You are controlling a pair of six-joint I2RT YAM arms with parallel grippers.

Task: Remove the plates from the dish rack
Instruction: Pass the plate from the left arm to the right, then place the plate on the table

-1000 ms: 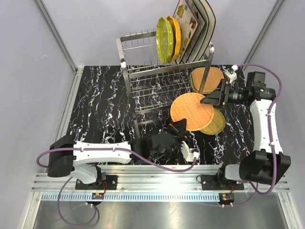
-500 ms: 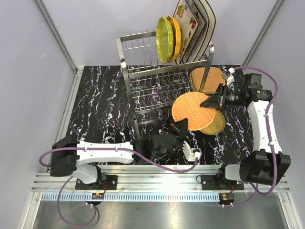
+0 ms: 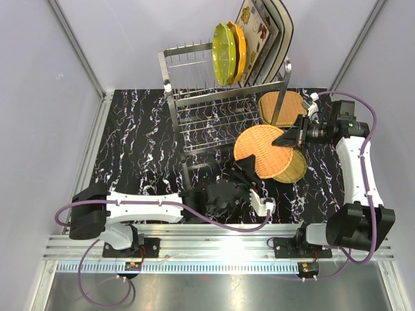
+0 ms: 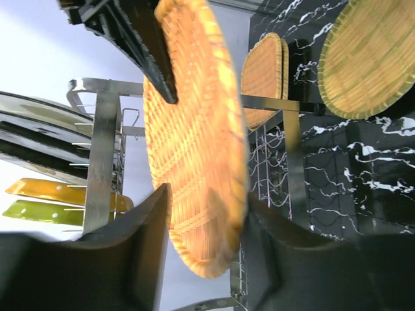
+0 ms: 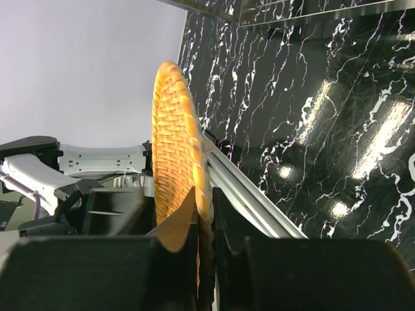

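Mid-air handover: right gripper [image 3: 284,138] clamps the round orange woven plate [image 3: 259,150], left gripper [image 4: 206,207] straddles its rim, grip unclear; next, left should back off.

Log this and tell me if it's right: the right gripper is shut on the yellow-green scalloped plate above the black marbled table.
Wrong plate. The right gripper is shut on the orange woven plate above the black marbled table, as the right wrist view shows. The yellow-green scalloped plate stands in the dish rack.
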